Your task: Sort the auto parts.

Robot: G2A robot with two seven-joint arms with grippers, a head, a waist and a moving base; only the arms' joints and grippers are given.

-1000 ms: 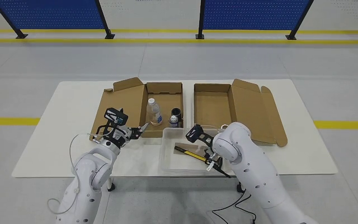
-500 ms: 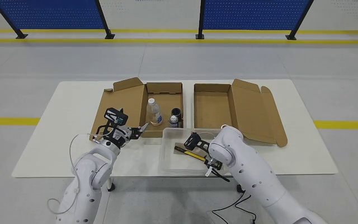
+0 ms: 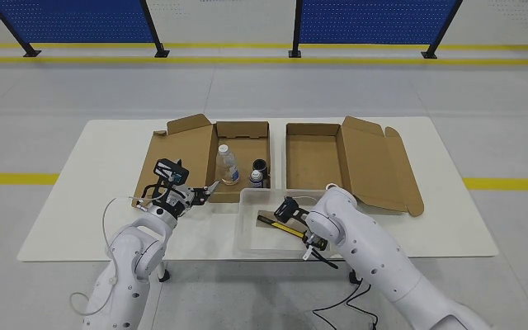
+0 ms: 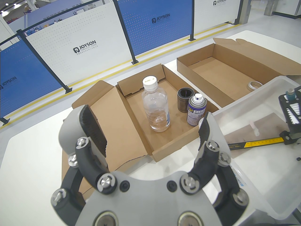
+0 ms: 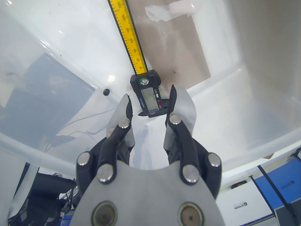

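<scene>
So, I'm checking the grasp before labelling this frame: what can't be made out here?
- Contact: in the right wrist view the right gripper flanks the caliper display head, but touching cannot be told; in the top view the arm covers it.
- Dark speck beside the caliper, right wrist view: too small to identify.
- Ring in the right cardboard box, left wrist view: too small to identify.

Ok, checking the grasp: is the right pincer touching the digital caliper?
Cannot tell. Right wrist view: the right pincer straddles the digital caliper; one finger overlaps its head, contact unclear.
</scene>
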